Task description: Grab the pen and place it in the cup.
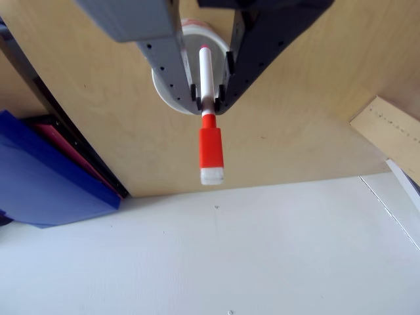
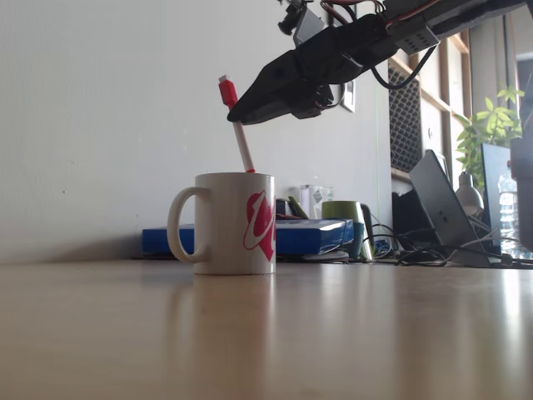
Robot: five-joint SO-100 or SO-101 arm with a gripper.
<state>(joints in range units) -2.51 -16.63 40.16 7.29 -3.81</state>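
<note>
Pen (image 1: 210, 141): held above the cup, tilted, with the red cap uppermost and the white barrel running down to the rim in the fixed view (image 2: 236, 125). The red lower end is in view, just at the top of the rim.

Cup (image 2: 229, 223): upright on the wooden table (image 2: 333, 333), handle to the left and red swirl to the right in the fixed view. In the other view its white rim (image 1: 197, 29) shows between the two fingers, directly behind the pen.

Claw (image 1: 209, 97): clenched on the pen. The grey finger and the black finger press the barrel from both sides just below the cap. In the fixed view the claw (image 2: 241, 112) reaches in from the upper right and grips the pen above the rim.

Step in hand: placing. The pen appears to be lined up with the cup mouth but not yet lowered into it.

Next move, as judged: part the fingers so the pen drops into the cup, then lift the arm straight up and away.

Caution: the pen leans, so on release it will likely fall against the rim. The fingers should clear the cap before the arm pulls back, or the pen may be dragged out.

Surroundings: blue folders (image 2: 308, 235) lie behind the cup; a white wall (image 2: 100, 125) stands beyond.
</note>
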